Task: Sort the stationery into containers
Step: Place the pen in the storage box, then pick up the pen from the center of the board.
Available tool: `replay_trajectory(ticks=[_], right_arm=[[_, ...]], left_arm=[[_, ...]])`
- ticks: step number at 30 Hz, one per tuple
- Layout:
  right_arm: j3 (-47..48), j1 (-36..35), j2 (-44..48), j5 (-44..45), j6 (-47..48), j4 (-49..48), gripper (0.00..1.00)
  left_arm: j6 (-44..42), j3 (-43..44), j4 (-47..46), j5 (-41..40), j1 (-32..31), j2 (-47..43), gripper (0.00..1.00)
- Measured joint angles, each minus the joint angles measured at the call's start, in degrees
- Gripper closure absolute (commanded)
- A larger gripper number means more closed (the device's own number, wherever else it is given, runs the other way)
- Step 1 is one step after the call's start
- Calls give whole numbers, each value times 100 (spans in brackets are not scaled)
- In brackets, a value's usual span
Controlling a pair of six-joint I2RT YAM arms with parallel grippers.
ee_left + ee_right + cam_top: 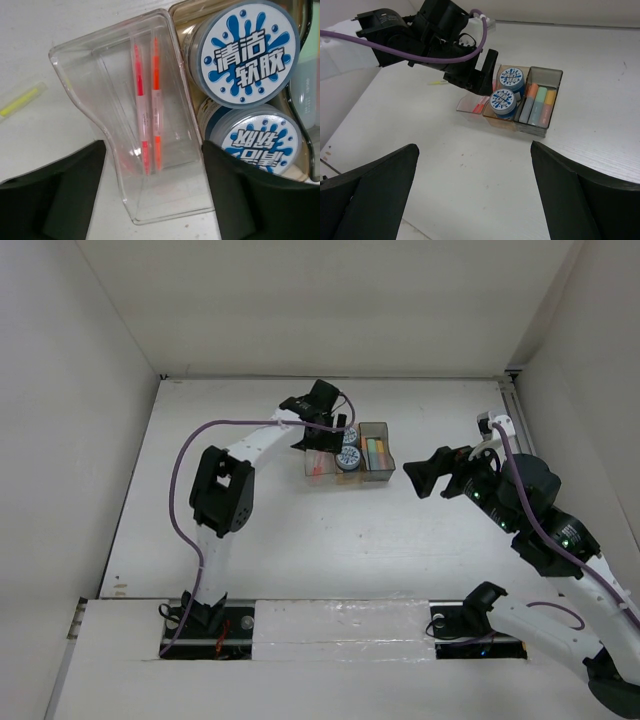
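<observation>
Left arm (228,490): base at near left, elbow raised and bent, forearm reached far and rightward.
Left gripper (313,437): pointed downward, jaws parted, gripping nothing.
Right arm (540,515): base at near right, folded, forearm directed leftward.
Right gripper (419,478): held aloft, pointed left, jaws spread wide, empty.

The white tabletop (300,540) is a plain, flat surface with a few small dark specks. Three small bins stand on it in a joined row toward the far middle: a clear bin (318,466) on the left, an amber bin (347,472) in the centre and a grey bin (378,473) on the right. A thin yellow-green pen (20,101) lies loose on the surface near the clear bin's left side, not touching it.
</observation>
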State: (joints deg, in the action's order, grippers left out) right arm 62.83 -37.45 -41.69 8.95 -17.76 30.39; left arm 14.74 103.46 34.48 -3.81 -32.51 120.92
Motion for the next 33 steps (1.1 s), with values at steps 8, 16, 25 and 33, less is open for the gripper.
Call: replay_trajectory(ticks=[8, 16, 25, 33], right_arm=[[0, 0, -9, -44, 0, -7, 0], [-74, 0, -42, -107, 0, -50, 0], [-208, 0, -39, -334, -7, -138, 0], [-291, 0, -26, -619, -48, -155, 0]], left_arm=[[671, -81, 48, -509, 258, -850, 0], [1834, -866, -155, -822, 1764, -2243, 0], [4033, -1471, 17, -800, 2286, -1862, 0], [5836, -1572, 79, -481, 2280, -1419, 5]])
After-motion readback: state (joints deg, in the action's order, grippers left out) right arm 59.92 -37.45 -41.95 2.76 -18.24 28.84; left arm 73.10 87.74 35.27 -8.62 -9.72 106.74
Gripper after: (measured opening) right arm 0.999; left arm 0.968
